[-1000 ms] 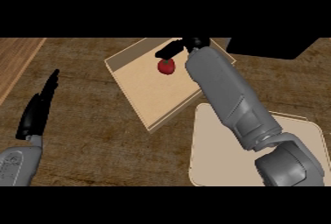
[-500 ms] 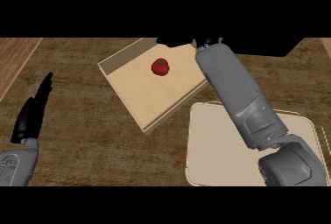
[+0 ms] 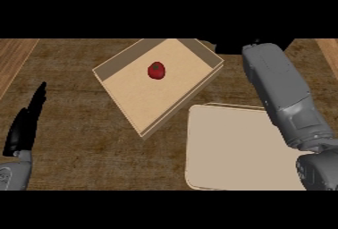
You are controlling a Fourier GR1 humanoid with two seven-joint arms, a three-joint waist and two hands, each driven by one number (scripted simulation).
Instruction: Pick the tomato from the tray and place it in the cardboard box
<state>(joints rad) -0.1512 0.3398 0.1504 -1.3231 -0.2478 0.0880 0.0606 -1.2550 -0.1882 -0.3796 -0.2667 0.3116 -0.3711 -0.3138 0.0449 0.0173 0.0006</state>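
I see my left hand (image 3: 25, 127) at the left edge of the view, open, with the fingers straight and pointing up and away from me. Its grey forearm (image 3: 14, 176) comes in just below it. My right forearm (image 3: 285, 96) reaches far forward on the right side. The right hand itself is past the upper edge, so I cannot see it.

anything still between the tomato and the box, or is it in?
Nothing in the way: the tomato already lies on the floor of the cardboard box, apart from its walls. The tray sits beside the box. The left hand rests open at the left edge.
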